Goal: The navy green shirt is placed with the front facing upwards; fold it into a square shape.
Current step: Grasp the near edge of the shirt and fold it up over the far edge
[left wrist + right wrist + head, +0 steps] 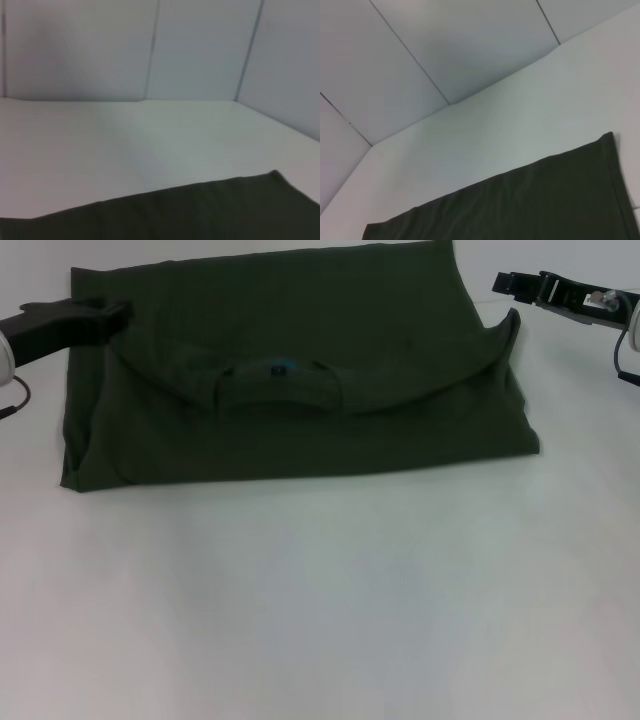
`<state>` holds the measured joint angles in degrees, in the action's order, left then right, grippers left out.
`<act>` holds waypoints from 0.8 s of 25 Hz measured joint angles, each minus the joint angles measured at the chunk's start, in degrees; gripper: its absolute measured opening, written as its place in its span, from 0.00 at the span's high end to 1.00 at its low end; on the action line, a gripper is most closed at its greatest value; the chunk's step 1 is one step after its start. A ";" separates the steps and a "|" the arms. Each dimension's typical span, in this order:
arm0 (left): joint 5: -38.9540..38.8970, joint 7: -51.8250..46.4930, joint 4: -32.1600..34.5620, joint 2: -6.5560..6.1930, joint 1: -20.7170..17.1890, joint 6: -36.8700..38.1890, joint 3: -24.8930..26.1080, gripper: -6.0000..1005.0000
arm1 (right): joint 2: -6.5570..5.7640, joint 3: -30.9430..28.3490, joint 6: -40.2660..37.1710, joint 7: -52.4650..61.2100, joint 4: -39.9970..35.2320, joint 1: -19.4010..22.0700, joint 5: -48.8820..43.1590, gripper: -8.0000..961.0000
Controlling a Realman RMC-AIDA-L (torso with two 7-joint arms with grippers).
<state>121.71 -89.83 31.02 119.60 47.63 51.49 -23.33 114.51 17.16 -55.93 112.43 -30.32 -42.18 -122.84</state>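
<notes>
Head view: the navy green shirt (300, 390) is seen spread on the white table (320, 600), folded into a wide rectangle with the collar (280, 375) facing up near its middle. The left gripper (105, 315) is placed above the shirt's far left corner; whether it is clamped cannot be told. The right gripper (510, 283) is held just beyond the shirt's far right corner, apart from it; its fingers cannot be judged.

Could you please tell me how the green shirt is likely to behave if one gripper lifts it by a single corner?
The green shirt would probably sag and unfold: its layers lie loosely stacked, and the raised edge by the right gripper curls. It looks light, and may slide on the smooth white table. The left gripper is held above its far-left corner.
</notes>
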 joint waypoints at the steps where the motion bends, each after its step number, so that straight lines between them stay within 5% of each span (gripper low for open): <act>1: 0.00 0.00 0.30 0.19 -0.08 -0.68 0.01 0.76 | 0.01 0.00 0.20 -0.12 0.00 -0.03 0.03 0.66; 6: -1.29 0.02 4.26 2.04 -1.57 -3.07 0.03 0.56 | 0.01 0.12 -0.27 -1.32 -0.09 0.56 2.20 0.44; 7: -4.08 0.61 7.27 3.18 -3.16 -3.05 -0.26 0.52 | 0.01 0.14 -0.65 -1.63 -0.17 0.90 2.63 0.39; 10: -6.82 1.27 9.38 3.64 -5.03 -0.94 -1.50 0.40 | -0.03 0.24 -2.30 -2.36 -0.53 1.99 4.05 0.25; 20: -5.56 -3.56 10.72 1.20 -8.96 9.98 -4.64 0.11 | -2.34 0.48 -16.05 0.26 -2.33 7.28 4.99 0.18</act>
<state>116.15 -93.39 41.74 120.80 38.67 61.47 -27.97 112.17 17.64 -71.99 112.69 -32.66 -34.90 -117.85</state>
